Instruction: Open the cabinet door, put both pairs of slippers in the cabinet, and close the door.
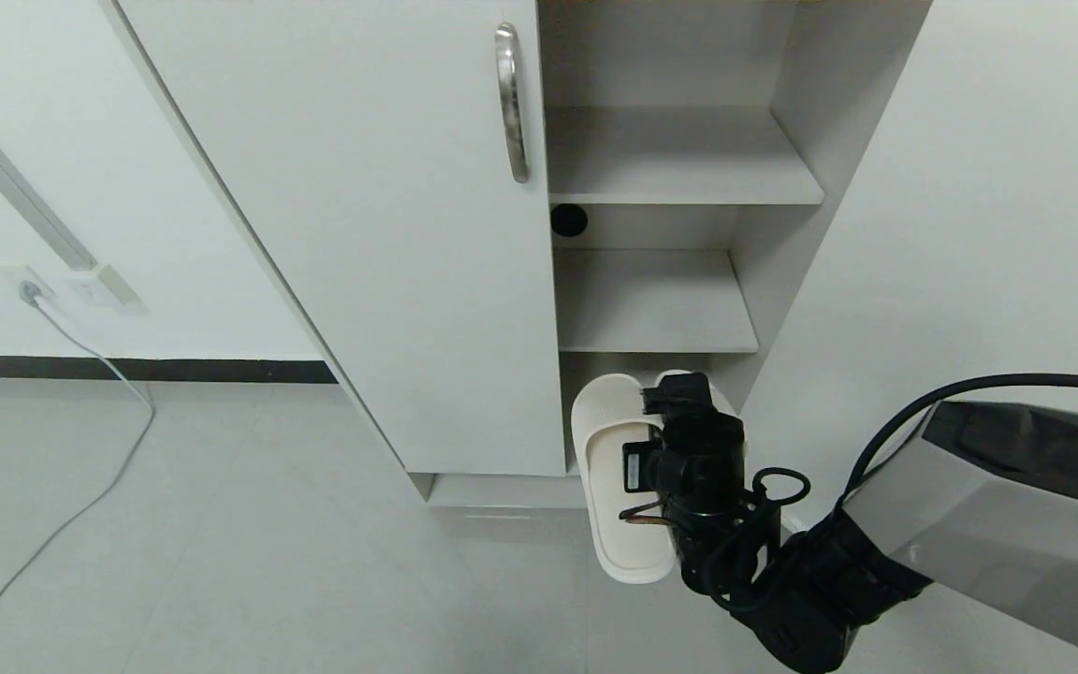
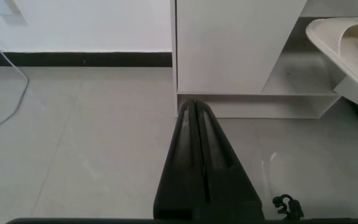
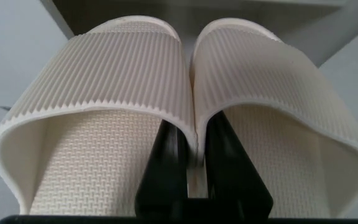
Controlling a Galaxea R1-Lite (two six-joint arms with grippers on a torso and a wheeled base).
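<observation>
**Cream slippers held at the cabinet mouth**

Found the right pincer (image 3: pixel 194 171) clenched on a pair of cream, ribbed foam slippers (image 3: pixel 123 81), pinching the two inner strap edges together between its black fingers (image 3: pixel 166 168). Judged the pair light, soft and springy, with enough friction from the ribbed skin to resist slipping. Reckoned the paired strap edges the sensible hold, as a way to keep both shoes in one bundle, though expected some sag or twist at the heels. Noted woven-pattern footbeds under the ribbed straps, rounded toes and no visible dirt. Placed the pair, by the head view, in the air at the lowest opening (image 1: pixel 614 363) of the tall white cabinet (image 1: pixel 810 112), toes toward it, heels over the grey tiled floor (image 1: pixel 221 524), not yet set down. Saw two white shelves (image 1: pixel 679 154) above, and the cabinet's left door (image 1: pixel 361 234) shut, with its curved metal handle (image 1: pixel 511 103). Found the left pincer (image 2: pixel 195 115) closed on nothing, low over the floor, well apart from the slippers.
</observation>
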